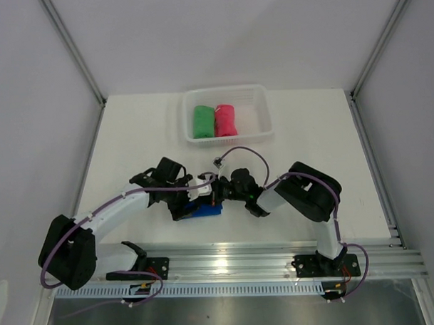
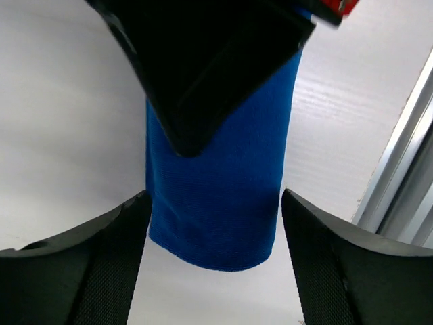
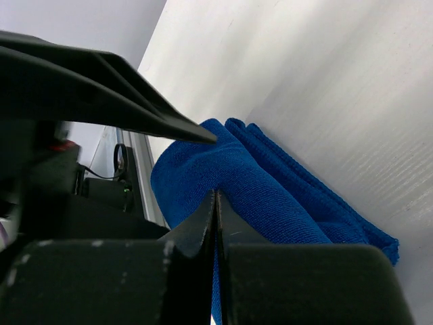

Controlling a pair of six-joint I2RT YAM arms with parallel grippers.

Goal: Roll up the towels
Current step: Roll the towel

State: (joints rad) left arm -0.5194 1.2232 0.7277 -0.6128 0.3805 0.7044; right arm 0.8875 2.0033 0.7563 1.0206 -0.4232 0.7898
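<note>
1. The left claw (image 2: pixel 213 261) stands wide open, its fingers (image 2: pixel 74 271) on either side of the blue towel's near end, gripping nothing.
2. The blue towel (image 1: pixel 206 211) lies in a roll on the surface (image 1: pixel 130 137) near the front edge, between both claws.
3. The green towel (image 1: pixel 203 121) and the pink-red towel (image 1: pixel 225 120) sit rolled side by side in the white basket (image 1: pixel 264 112) at the far edge.
4. The right claw (image 3: pixel 216 203) is fully closed with nothing between its fingers, its tips against the blue towel.
</note>
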